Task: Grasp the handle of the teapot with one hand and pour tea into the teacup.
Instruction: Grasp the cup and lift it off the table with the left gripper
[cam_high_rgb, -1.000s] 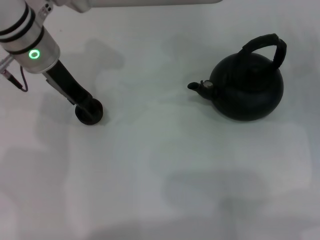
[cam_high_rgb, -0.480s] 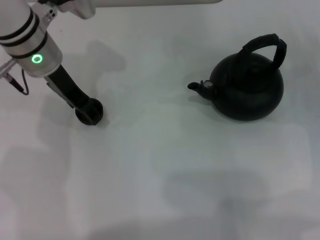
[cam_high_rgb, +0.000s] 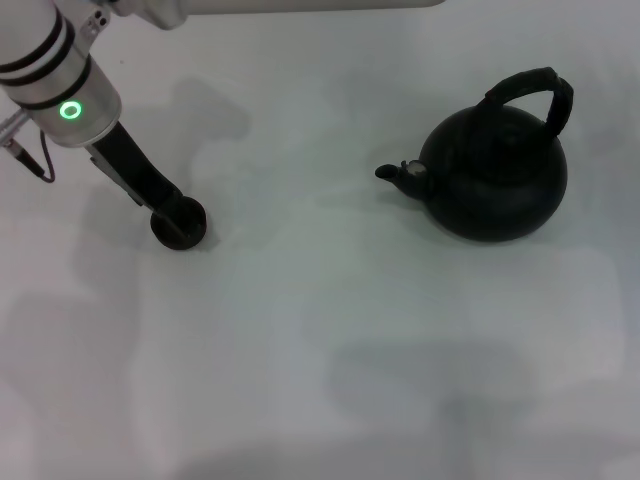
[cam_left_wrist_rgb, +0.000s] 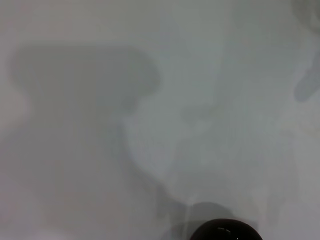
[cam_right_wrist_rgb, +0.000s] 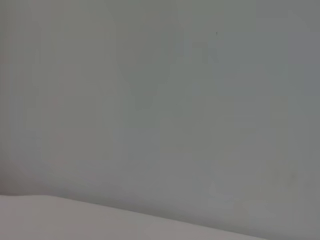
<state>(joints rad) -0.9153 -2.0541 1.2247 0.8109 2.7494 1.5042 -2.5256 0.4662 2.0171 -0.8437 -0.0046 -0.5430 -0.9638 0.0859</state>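
The teapot (cam_high_rgb: 495, 175) is large, round and matte black. It stands upright at the right of the white table, with its spout (cam_high_rgb: 398, 174) pointing left. The handle (cam_high_rgb: 530, 88) arches over its top, and nothing holds it. The tiny black teacup (cam_high_rgb: 179, 225) sits at the left, far from the teapot. My left gripper (cam_high_rgb: 163, 203) reaches down from the upper left, and its black tip is at the cup's rim. The cup's rim shows at the edge of the left wrist view (cam_left_wrist_rgb: 225, 232). My right gripper is out of view.
The white tabletop (cam_high_rgb: 320, 330) stretches bare between the cup and the teapot and toward the front. The right wrist view shows only a plain pale surface (cam_right_wrist_rgb: 160, 100).
My left arm shifted slightly toward the front and came back. The teacup and the teapot stay where they were.
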